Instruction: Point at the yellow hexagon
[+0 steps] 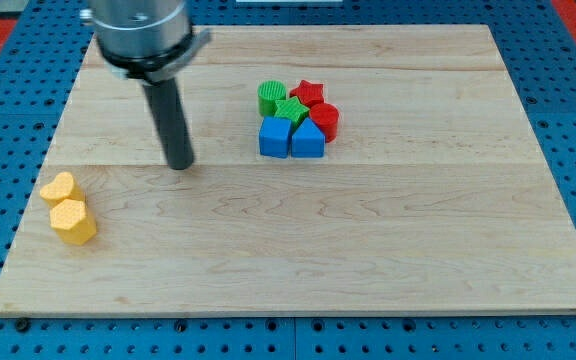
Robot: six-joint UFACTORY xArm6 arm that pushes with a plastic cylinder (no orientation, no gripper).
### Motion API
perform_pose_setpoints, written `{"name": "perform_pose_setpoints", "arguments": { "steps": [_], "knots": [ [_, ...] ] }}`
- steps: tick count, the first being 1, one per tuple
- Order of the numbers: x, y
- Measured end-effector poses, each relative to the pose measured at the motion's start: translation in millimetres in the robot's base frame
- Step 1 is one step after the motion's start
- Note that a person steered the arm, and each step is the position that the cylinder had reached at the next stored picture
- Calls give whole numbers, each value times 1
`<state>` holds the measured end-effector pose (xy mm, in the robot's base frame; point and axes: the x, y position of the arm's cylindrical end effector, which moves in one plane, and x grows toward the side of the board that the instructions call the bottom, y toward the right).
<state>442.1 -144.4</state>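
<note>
1. Near the view's left edge, low on the wooden board [368, 260], sits the yellow hexagon [73, 221], the block I am to point at. It stands apart from the crowd, so nothing blocks a straight approach.
2. Touching it on the upper side is a second yellow block [57, 187], heart-like in shape; I judge a careless approach from above would nudge that one instead.
3. My tip [179, 163] rests on the board up and to the right of the pair, clearly apart from both and touching no block. I carry no pincer to open or close, only this plain rod.
4. Farther right, toward the view's top, the remaining blocks huddle together: a green cylinder [271, 97], a green star [290, 109], a red star [309, 93], a red cylinder [327, 120], a blue cube [274, 137] and a blue triangle [307, 139]. They lie well away from my likely path down-left, so I expect no interference.
</note>
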Motion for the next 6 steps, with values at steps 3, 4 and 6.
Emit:
{"name": "perform_pose_setpoints", "arguments": {
  "steps": [3,4,6],
  "knots": [
    [117,-68],
    [135,-139],
    [106,-159]
  ]
}}
